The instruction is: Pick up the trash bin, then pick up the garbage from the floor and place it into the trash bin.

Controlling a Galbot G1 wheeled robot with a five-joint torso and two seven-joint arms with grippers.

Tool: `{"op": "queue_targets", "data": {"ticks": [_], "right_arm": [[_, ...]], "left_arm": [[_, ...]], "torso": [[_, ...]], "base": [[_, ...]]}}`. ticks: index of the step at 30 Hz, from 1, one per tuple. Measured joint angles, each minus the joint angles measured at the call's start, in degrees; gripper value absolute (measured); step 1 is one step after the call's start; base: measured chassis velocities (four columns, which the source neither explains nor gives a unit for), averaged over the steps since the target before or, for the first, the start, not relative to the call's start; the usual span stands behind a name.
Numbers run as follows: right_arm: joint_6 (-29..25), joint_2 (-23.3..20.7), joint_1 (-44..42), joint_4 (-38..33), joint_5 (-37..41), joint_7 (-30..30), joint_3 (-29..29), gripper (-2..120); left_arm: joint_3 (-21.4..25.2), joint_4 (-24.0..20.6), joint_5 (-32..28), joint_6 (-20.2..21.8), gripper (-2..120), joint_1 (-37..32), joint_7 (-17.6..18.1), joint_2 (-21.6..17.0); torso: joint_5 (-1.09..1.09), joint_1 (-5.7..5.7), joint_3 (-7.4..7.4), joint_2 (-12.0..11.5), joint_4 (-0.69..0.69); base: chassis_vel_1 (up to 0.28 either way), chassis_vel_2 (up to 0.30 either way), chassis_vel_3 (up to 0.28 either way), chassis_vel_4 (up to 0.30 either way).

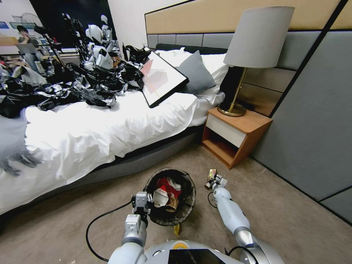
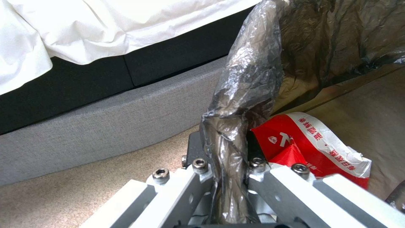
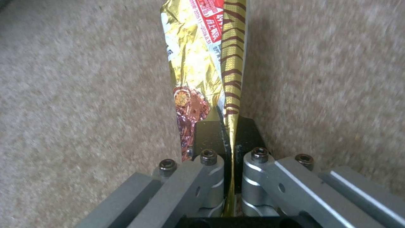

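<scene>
The trash bin (image 1: 189,200), round with a black bag liner over its rim, hangs just above the carpet in front of me. My left gripper (image 1: 146,201) is shut on its near-left rim; in the left wrist view the jaws (image 2: 227,152) pinch the crumpled liner and rim (image 2: 246,85). Inside the bin lie a red-and-white wrapper (image 2: 312,142), white scraps and a brown bag (image 1: 171,204). My right gripper (image 1: 215,180) is low over the carpet right of the bin, shut on a gold snack packet (image 3: 202,63). Another small yellow packet (image 1: 177,229) lies on the floor near the bin's close side.
The bed (image 1: 110,124) with white sheets runs along the left and back, its grey base (image 2: 105,123) close to the bin. Black plastic sheets (image 1: 84,86) and a framed picture (image 1: 161,79) lie on it. A wooden nightstand (image 1: 234,135) with a lamp (image 1: 253,44) stands ahead right, beside a grey wall (image 1: 315,139).
</scene>
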State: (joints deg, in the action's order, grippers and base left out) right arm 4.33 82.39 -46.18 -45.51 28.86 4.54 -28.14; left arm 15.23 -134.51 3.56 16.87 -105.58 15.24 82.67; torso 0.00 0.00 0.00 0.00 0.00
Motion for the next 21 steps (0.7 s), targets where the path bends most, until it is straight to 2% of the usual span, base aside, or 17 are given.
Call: {"op": "queue_targets", "data": {"ticks": [6, 9, 10, 12, 14, 15, 18, 19, 21], "right_arm": [[-4.3, -0.6, -2.9, -5.4, -2.2, -0.7, 0.6, 0], [-8.0, -1.2, -6.2, -11.4, -5.9, -1.9, 1.0, 0], [-8.0, -1.2, -6.2, -11.4, -5.9, -1.9, 1.0, 0], [-9.8, -1.6, -8.4, -16.6, -7.8, -2.3, 1.4, 0], [-11.4, -2.2, -11.3, -25.2, -10.3, -2.6, 1.8, 0], [-11.4, -2.2, -11.3, -25.2, -10.3, -2.6, 1.8, 0], [-12.9, -3.7, -15.5, -37.5, -13.6, -4.3, 2.4, 0], [-12.9, -3.7, -15.5, -37.5, -13.6, -4.3, 2.4, 0], [-13.8, -4.6, -18.2, -45.7, -14.8, -6.3, 3.0, 0]], "left_arm": [[0.0, 0.0, 0.0, 0.0, 0, 0.1, 0.0, 0.1], [-0.1, 0.0, 0.0, -0.1, 0, 0.1, 0.0, 0.1], [-0.1, 0.0, 0.0, -0.1, 0, 0.1, 0.0, 0.1], [-0.1, 0.1, 0.0, -0.1, 0, 0.1, 0.0, 0.0], [-0.1, 0.1, 0.0, -0.1, 0, 0.1, 0.0, 0.0], [-0.1, 0.1, 0.0, -0.1, 0, 0.1, 0.0, 0.0], [-0.1, 0.2, -0.1, -0.1, 0, 0.3, 0.0, -0.1], [-0.1, 0.2, -0.1, -0.1, 0, 0.3, 0.0, -0.1], [-0.2, 0.3, -0.1, -0.1, 0, 0.4, 0.0, -0.2]], "torso": [[0.0, 0.0, 0.0, 0.0, 0.0], [0.0, 0.0, 0.0, 0.0, -0.01], [0.0, 0.0, 0.0, 0.0, -0.01], [0.0, 0.0, 0.0, 0.0, -0.02], [0.0, 0.0, 0.0, 0.0, 0.0], [0.0, 0.0, 0.0, 0.0, 0.0], [-0.01, 0.0, -0.01, 0.0, 0.0], [-0.01, 0.0, -0.01, 0.0, 0.0], [-0.01, 0.0, -0.01, 0.0, 0.0]], "base": [[0.0, 0.0, 0.0, 0.0], [0.0, 0.0, 0.0, 0.0], [0.0, 0.0, 0.0, 0.0], [0.0, 0.0, 0.0, 0.0], [0.0, 0.0, 0.0, 0.0], [0.0, 0.0, 0.0, 0.0], [0.0, 0.0, 0.0, 0.0], [0.0, 0.0, 0.0, 0.0], [0.0, 0.0, 0.0, 0.0]]}}
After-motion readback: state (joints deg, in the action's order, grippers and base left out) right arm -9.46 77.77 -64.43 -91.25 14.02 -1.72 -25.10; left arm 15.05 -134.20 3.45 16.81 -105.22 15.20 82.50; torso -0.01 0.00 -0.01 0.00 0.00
